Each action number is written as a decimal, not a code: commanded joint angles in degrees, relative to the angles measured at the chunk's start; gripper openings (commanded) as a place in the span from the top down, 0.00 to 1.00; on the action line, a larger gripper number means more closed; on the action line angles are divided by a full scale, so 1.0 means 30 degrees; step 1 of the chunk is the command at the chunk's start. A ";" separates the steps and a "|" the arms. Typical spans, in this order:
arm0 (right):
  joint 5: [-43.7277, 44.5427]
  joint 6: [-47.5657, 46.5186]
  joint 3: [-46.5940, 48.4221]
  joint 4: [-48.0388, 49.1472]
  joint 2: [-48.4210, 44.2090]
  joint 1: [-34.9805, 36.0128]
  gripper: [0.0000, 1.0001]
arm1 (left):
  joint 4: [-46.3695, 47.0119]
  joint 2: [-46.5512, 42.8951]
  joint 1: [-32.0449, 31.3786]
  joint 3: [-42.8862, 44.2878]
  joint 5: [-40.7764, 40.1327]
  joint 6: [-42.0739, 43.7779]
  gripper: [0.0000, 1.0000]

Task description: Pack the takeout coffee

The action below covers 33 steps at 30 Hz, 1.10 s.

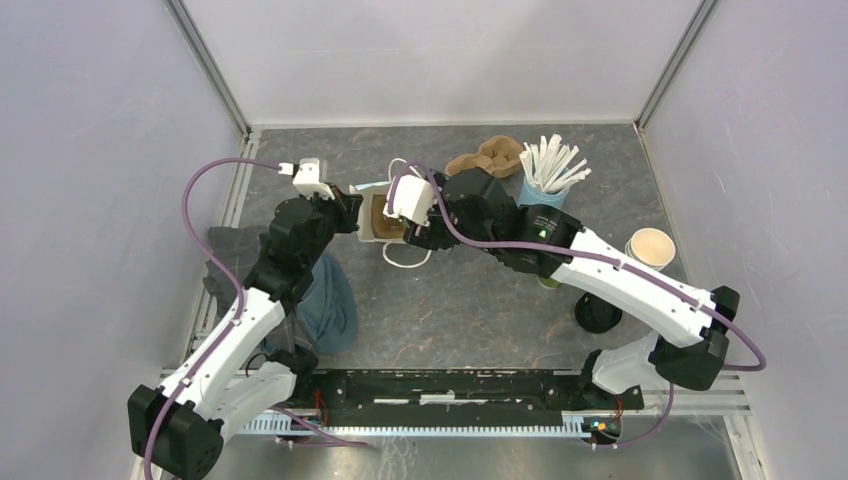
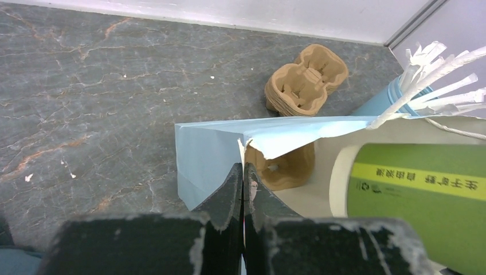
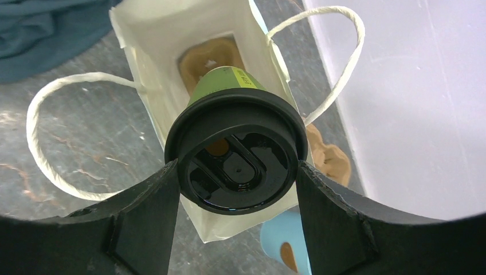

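Gripping the takeout coffee [image 3: 235,154], a small dark-green paper cup with a round black plastic lid, the right gripper [image 3: 238,172] is pressing its 2 fingers [image 3: 143,212] against opposite sides of the lid. The cup is tilting, and its lower part is sitting inside the open mouth of the light-blue paper bag [image 3: 149,46] with the cream lining. It is hanging over 1 brown moulded cardboard cup carrier [image 3: 200,57] that is lying at the bottom of the bag. Whether the cup is touching that carrier, I cannot tell.

The left gripper [image 2: 243,172] is pinching the bag's top edge, jaws fully closed on the paper. The bag's 2 white cord handles [image 3: 51,143] are flopping outward.

Behind the bag a stack of brown cardboard carriers [image 1: 490,157] is sitting on the grey marbled table [image 1: 450,310]. Just beside the stack is a light-blue cup of white sticks [image 1: 545,180]. A lidless paper cup [image 1: 650,247] is standing well apart, at the right. A dark teal cloth [image 1: 330,305] is lying near the left arm.
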 commanded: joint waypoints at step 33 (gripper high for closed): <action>0.8103 -0.2739 -0.1425 0.1931 0.3907 0.2333 0.51 | 0.1984 -0.2692 -0.0099 -0.3168 0.2334 0.0434 0.98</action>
